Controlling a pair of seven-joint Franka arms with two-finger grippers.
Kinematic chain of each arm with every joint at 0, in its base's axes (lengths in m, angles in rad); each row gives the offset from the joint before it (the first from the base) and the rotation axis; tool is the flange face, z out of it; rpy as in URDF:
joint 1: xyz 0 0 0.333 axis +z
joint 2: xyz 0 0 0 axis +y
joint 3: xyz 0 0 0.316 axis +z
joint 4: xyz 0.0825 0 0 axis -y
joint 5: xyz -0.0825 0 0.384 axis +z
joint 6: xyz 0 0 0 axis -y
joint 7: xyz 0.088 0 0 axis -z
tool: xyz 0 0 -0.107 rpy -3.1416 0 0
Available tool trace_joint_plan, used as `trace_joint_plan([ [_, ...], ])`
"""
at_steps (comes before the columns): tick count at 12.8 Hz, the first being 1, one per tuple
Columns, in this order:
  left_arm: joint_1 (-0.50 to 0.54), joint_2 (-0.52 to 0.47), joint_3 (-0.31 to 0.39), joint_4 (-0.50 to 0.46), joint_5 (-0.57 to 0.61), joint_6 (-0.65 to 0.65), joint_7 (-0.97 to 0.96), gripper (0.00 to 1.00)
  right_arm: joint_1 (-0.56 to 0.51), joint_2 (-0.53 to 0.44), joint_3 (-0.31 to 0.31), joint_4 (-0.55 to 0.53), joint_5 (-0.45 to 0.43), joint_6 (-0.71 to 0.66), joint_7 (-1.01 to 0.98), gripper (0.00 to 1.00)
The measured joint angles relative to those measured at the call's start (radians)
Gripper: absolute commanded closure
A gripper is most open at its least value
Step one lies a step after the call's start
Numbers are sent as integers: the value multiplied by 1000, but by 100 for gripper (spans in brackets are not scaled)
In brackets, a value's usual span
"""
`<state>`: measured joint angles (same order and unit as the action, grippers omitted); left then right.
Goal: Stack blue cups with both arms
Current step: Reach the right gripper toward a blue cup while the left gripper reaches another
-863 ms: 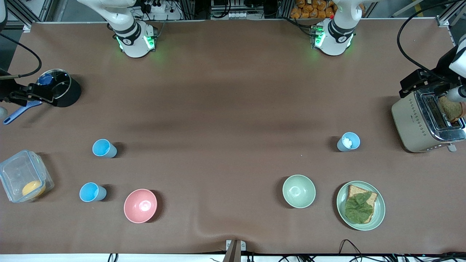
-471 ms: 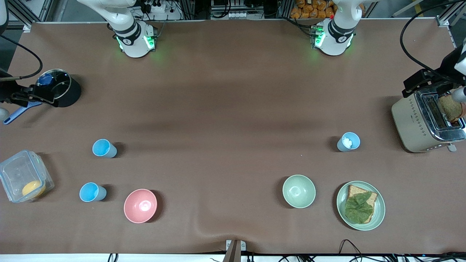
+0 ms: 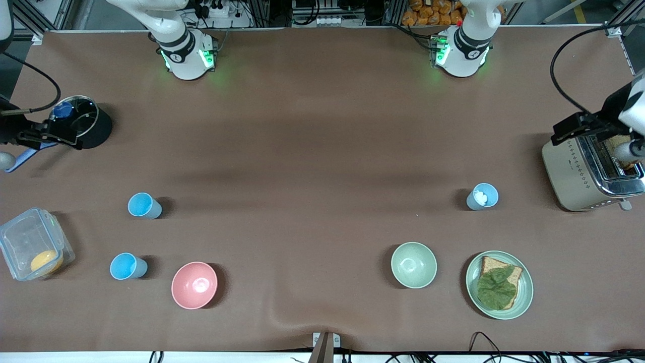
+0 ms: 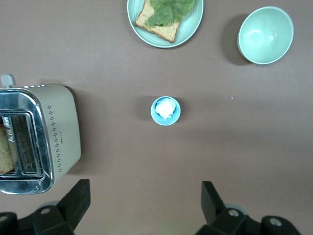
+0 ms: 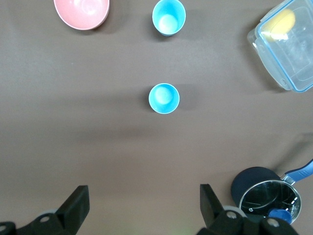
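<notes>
Left hand (image 4: pixel 142 205): mine, fingers spread and empty, high over the worktop (image 3: pixel 322 151) above the grey-blue cup (image 4: pixel 166 110).
Right hand (image 5: pixel 142 205): released, empty, above a sky-blue cup (image 5: pixel 164 98).
Second sky-blue cup (image 3: pixel 126 265): upright beside the pink bowl (image 3: pixel 194 285), nearer the front camera.

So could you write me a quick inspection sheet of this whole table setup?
Surface: brown mat, one wrinkle at the camera edge.
Job's things: three blue cups, unstacked: cup with white bit; two empty cups toward the right arm's end.
Clutter: pink bowl, green bowl, plate with bread, toaster, clear box, black pot.
Grippers: left gripper open over table near toaster; right gripper open near pot.
Cables: black cable looping above toaster.
Surroundings: nothing seen clearly.
</notes>
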<state>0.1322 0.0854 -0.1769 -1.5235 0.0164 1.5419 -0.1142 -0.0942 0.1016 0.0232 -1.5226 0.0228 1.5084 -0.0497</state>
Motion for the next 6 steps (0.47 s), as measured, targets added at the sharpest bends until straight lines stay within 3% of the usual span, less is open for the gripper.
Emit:
trace_joint_plan([
  [6,44,145,2,-66,0,146,1,0,-12,116,-3,-1,-1,0,0,0],
])
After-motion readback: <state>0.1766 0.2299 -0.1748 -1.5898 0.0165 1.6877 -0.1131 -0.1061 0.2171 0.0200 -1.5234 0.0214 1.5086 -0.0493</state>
